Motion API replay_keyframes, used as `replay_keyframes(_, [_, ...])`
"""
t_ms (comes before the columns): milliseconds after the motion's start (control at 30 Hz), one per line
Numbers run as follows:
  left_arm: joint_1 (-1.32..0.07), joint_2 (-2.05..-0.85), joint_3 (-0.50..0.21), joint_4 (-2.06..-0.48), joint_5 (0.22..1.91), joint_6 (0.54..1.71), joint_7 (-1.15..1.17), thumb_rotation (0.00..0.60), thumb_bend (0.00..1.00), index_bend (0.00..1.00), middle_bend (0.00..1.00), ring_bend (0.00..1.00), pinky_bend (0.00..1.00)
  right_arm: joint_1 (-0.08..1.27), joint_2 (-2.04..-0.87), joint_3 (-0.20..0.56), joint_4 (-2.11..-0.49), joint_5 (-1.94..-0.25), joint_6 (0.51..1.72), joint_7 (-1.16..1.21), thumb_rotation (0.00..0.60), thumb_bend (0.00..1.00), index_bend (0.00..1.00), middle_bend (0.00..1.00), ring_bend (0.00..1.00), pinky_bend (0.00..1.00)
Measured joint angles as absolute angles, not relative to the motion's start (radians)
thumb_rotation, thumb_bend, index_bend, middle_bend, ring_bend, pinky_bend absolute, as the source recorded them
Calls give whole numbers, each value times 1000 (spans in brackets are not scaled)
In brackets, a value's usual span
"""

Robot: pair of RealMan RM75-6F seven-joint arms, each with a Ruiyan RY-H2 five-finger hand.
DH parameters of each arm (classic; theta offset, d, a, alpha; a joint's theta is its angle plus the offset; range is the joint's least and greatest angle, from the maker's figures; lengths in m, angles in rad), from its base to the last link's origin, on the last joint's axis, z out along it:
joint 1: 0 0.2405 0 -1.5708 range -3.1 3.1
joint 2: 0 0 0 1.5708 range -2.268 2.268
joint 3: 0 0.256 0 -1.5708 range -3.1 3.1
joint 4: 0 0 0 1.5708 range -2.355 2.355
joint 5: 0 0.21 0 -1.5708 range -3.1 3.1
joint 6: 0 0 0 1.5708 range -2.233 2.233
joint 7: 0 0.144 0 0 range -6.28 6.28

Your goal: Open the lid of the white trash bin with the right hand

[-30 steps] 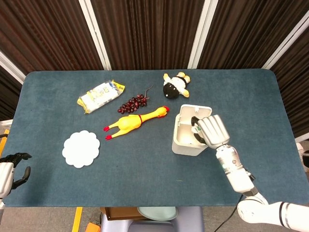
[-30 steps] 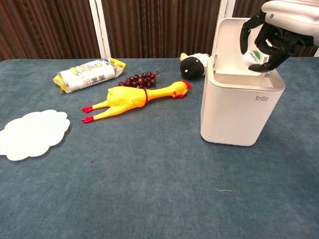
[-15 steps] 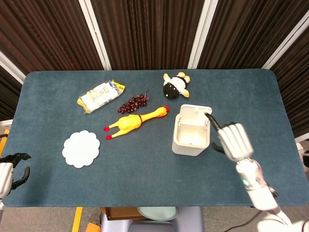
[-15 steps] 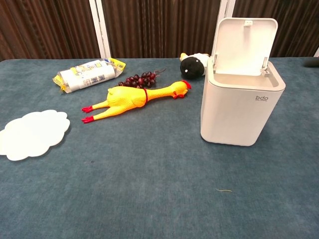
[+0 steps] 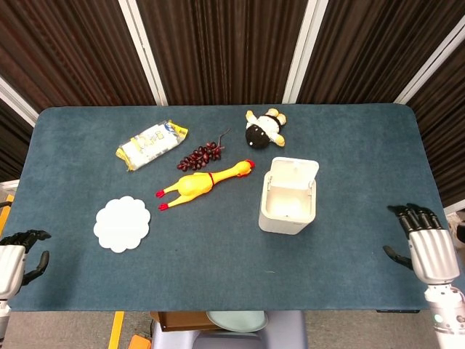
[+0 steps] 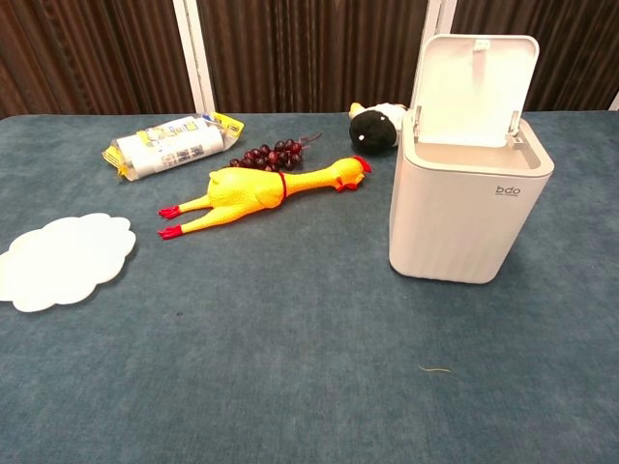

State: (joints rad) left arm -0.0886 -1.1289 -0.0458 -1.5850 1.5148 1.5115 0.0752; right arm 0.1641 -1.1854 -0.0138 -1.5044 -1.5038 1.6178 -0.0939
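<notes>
Right robot hand (image 5: 424, 246) at lower right, fingers loosely curled, holding nothing, left robot hand (image 5: 16, 259) at lower left, empty

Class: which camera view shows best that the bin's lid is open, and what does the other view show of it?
The chest view: the lid stands upright behind the rim of the bin, seen face-on. The head view looks straight down, so the lid is only a foreshortened white strip at the bin's far edge.

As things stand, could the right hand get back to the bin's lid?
Probably yes. The right hand sits at the table's right edge, and only bare cloth lies between it and the raised lid of the white trash bin.
</notes>
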Motion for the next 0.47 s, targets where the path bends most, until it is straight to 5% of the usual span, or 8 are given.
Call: replay_keyframes(467, [-98,-1139,-44,-1569,1520,1501,68,600,461,388,410,397,463,155,-1208,4,-1489,-1468,1515,-204,600,60,140,181,65,144])
